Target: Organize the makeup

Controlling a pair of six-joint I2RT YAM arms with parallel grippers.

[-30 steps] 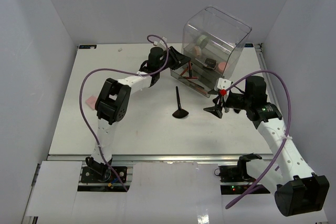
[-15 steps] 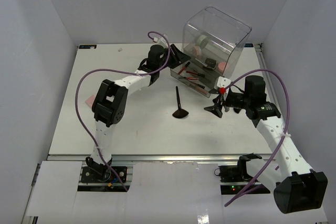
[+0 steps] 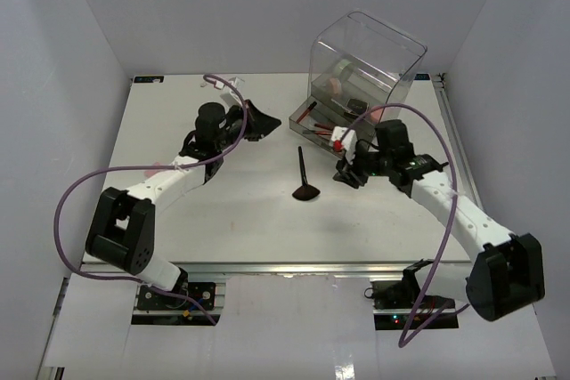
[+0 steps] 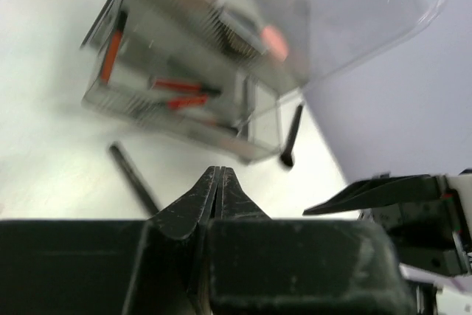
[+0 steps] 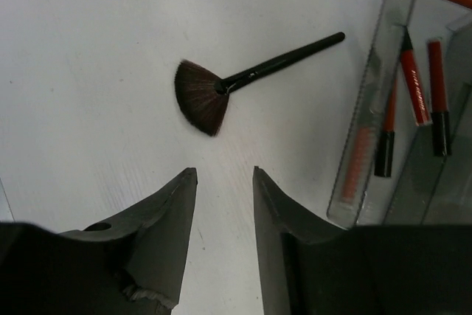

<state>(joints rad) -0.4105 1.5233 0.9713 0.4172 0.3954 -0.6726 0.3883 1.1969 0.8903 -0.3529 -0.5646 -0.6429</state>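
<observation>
A fan-headed makeup brush (image 3: pixel 303 173) with a thin black handle and a dark brown, flat spread of bristles lies on the white table (image 3: pixel 223 211). Its head points toward the arms and its handle toward the large clear plastic drawer box (image 3: pixel 367 60) at the back right. In the right wrist view the brush (image 5: pixel 236 82) lies alone on bare table, just ahead of the fingertips and apart from them.

The box's low clear drawer (image 3: pixel 309 131) stands pulled out at its base. Several thin dark-red pencil sticks (image 3: pixel 322 120) with black ends lie loose inside it, at differing angles. They show through the drawer wall in both wrist views (image 5: pixel 417 82) (image 4: pixel 177 85). A small dark compact (image 3: pixel 357 105) sits higher inside the box.

The right gripper (image 3: pixel 343 175) hovers well above the table, just right of the brush head, its jaws (image 5: pixel 225 175) partly apart with nothing between them. The left gripper (image 3: pixel 260 122) is raised left of the drawer, its fingers (image 4: pixel 219 182) pressed together and empty.
</observation>
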